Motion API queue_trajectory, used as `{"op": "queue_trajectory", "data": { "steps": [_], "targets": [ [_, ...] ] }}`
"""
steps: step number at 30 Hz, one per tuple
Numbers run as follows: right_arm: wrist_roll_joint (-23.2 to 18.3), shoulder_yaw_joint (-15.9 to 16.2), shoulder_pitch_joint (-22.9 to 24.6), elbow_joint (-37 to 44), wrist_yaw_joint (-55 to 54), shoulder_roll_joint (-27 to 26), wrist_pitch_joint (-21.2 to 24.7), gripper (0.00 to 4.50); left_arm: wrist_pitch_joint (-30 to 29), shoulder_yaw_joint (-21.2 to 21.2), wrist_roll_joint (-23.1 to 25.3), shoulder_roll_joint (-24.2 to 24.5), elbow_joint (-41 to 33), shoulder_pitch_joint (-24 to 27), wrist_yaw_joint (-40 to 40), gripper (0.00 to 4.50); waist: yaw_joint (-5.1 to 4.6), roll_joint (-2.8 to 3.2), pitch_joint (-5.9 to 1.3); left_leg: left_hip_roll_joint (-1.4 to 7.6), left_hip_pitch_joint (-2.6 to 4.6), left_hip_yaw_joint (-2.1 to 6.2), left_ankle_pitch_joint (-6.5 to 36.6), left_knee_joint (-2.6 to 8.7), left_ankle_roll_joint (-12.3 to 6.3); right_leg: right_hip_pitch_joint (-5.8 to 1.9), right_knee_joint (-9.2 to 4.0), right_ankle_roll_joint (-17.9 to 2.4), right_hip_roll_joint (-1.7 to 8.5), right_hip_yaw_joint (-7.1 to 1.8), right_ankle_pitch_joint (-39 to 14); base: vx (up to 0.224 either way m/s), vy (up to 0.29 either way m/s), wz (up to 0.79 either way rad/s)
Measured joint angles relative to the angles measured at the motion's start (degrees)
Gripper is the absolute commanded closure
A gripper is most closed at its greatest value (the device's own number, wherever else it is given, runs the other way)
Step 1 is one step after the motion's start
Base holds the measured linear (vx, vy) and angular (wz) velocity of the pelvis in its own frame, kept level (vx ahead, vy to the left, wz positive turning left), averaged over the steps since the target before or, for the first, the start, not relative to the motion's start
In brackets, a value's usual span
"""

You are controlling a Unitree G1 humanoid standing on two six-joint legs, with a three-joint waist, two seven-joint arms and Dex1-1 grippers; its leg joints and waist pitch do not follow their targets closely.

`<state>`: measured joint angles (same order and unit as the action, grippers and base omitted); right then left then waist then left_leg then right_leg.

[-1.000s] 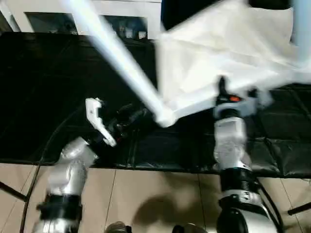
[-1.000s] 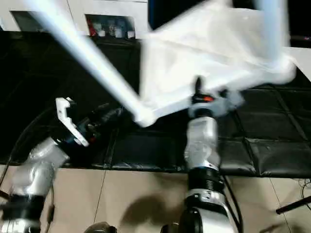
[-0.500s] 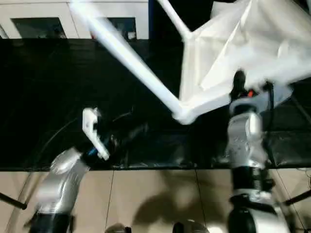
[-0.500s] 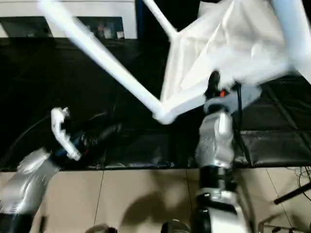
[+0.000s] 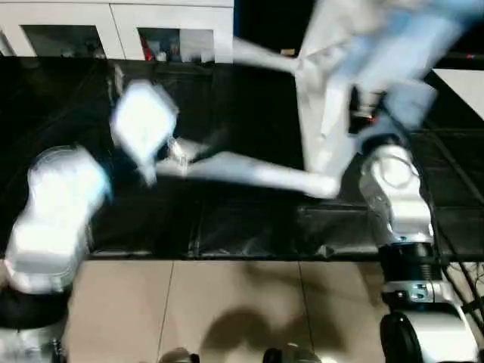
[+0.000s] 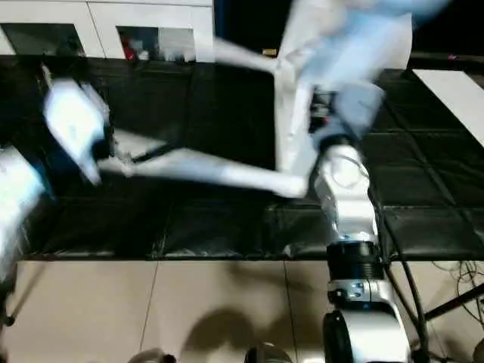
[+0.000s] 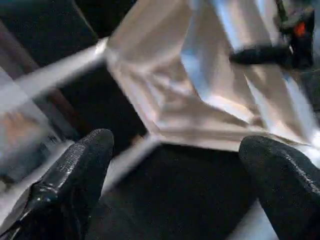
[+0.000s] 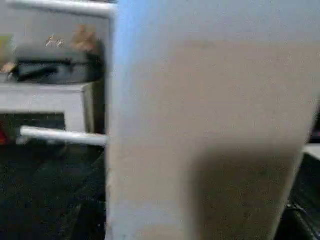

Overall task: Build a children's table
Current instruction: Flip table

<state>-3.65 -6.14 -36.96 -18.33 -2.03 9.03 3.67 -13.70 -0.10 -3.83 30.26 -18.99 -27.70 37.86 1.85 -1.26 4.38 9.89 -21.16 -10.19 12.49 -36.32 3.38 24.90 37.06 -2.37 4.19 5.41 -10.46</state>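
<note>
Two arms are working over a black padded surface [image 5: 249, 227]. Nearest right, the right gripper [image 5: 364, 113] is holding the children's table [image 5: 325, 113] by its top, tilted off the mat. Left gripper [image 7: 175, 165] is standing wide, empty, beside a leg [image 5: 249, 172]. Farther back is standing a white cabinet [image 5: 113, 30]. Risk: a one-sided hold is likely letting the table swing or slip.

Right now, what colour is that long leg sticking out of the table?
White, like the rest of the table. The leg shows best in the left eye view.
</note>
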Motion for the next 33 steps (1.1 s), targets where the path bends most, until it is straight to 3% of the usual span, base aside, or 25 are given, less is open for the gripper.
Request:
{"op": "queue_trajectory", "data": {
  "steps": [4, 11, 13, 16, 18, 27, 33],
  "targets": [
    [1.0, 1.8, -0.9, 0.0, 0.2, 0.4, 1.6, 2.56, 1.4, -0.9, 3.2, 3.1, -0.1, -4.5, 0.0, 0.0, 0.27, -0.17, 0.04, 0.02, -0.01, 0.08, -0.1, -0.01, 0.05, 0.08, 0.01, -0.1, -0.02, 0.06, 0.0, 0.0, 0.0, 0.0],
    [1.2, 2.1, -1.0, 0.7, 1.1, 0.9, 3.2, 2.57, 6.6, -0.9, 7.5, 5.5, 1.6, -9.4, -1.6, 0.0, 0.31, -0.31, 0.05, 0.03, -0.18, 0.13, -0.1, -0.02, 0.14, 0.05, 0.04, -0.1, -0.03, 0.09, 0.0, 0.0, 0.0, 0.0],
    [1.2, 2.4, -0.8, 1.3, 1.3, 0.8, 3.7, 2.01, 7.8, -0.6, 9.1, 7.2, 4.3, -13.3, -2.4, 0.0, 0.22, -0.32, 0.06, 0.03, -0.2, 0.14, -0.1, -0.03, 0.18, 0.05, 0.04, -0.1, -0.05, 0.08, 0.1, 0.0, 0.0, 0.0],
    [0.9, 3.0, 1.1, 3.3, 3.3, 0.9, 3.7, 1.87, 11.7, -1.6, 12.8, 9.4, 9.0, -18.0, -2.7, 0.0, 0.28, -0.73, -0.04, 0.08, -0.16, 0.16, -0.1, 0.0, 0.18, 0.02, 0.03, -0.1, -0.11, 0.09, 0.1, 0.0, 0.0, 0.0],
    [0.9, 3.4, 2.1, 4.5, 4.0, 0.9, 3.7, 1.52, 12.7, -2.2, 14.6, 9.7, 12.2, -20.0, -3.5, 0.0, 0.07, -0.86, -0.07, 0.07, -0.17, 0.16, -0.1, -0.01, 0.22, 0.02, 0.0, -0.1, -0.11, 0.06, 0.1, 0.0, 0.0, 0.0],
    [1.1, 4.5, 7.8, 10.0, 4.7, 0.3, 5.0, 0.97, 16.8, -5.1, 19.0, 11.0, 21.0, -24.8, -3.9, 0.0, 0.22, -0.97, -0.08, 0.09, -0.06, 0.22, -0.1, -0.01, 0.65, -0.04, 0.03, -0.2, -0.16, 0.06, 0.2, 0.0, 0.0, 0.0],
    [1.1, 4.6, 13.3, 15.5, 4.7, 0.0, 6.0, 0.91, 17.9, -5.1, 19.5, 11.2, 24.6, -24.8, -4.6, 0.53, 0.62, -0.97, -0.08, 0.09, 0.04, 0.23, -0.2, -0.02, 0.66, -0.06, -0.02, -0.2, -0.17, 0.06, 0.4, 0.0, 0.0, 0.0]
  ]
}}
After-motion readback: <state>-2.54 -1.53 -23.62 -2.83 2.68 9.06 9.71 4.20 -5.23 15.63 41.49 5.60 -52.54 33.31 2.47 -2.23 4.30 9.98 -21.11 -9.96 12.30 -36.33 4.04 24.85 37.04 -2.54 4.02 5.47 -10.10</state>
